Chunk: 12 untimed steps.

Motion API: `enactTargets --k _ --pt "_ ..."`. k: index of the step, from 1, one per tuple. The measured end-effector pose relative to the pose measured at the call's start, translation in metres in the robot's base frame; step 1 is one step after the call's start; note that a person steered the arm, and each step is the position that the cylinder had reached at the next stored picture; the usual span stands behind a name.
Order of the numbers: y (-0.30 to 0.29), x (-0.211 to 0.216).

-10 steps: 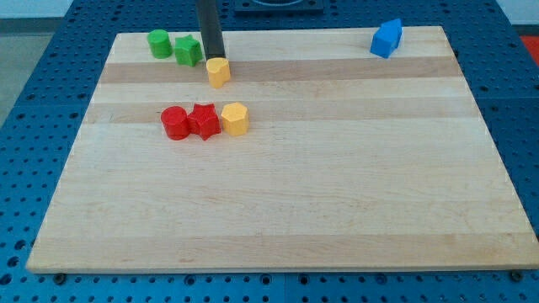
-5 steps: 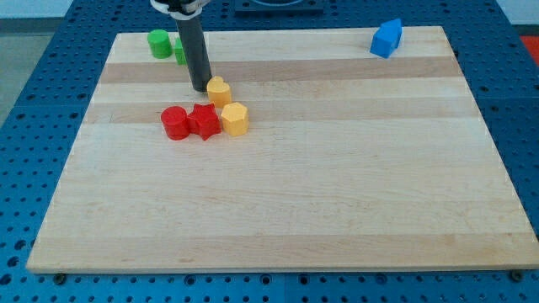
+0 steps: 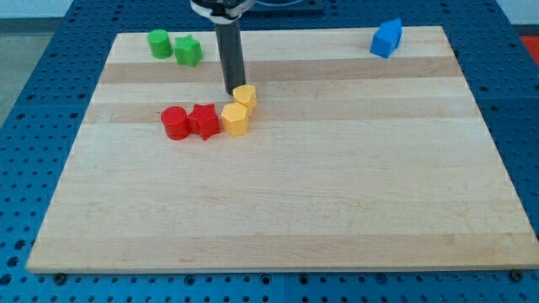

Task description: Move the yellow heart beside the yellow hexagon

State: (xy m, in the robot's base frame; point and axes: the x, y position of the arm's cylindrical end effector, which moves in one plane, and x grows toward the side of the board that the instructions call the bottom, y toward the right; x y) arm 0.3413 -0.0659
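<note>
The yellow heart [image 3: 245, 95] lies on the wooden board, touching the upper right side of the yellow hexagon [image 3: 235, 119]. My tip [image 3: 233, 91] rests just left of the heart, against its upper left edge. The dark rod rises from there toward the view's top. The hexagon touches the red star [image 3: 205, 120] on its left.
A red cylinder [image 3: 175, 123] sits left of the red star. A green cylinder [image 3: 158, 43] and a green star [image 3: 188, 50] lie near the board's top left. A blue block [image 3: 386, 38] lies at the top right corner. The board's [image 3: 295, 194] edges border a blue pegboard.
The yellow heart has slid down and to the right until it touches the yellow hexagon. My tip followed it, moving right over the last half second.
</note>
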Motion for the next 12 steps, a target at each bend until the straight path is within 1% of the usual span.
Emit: enactTargets --k 2,4,5,8,10,12 --pt "0.028 0.014" --pt "0.054 0.017" --pt "0.06 0.027" --pt "0.06 0.027" --pt "0.058 0.02" --pt "0.026 0.02"
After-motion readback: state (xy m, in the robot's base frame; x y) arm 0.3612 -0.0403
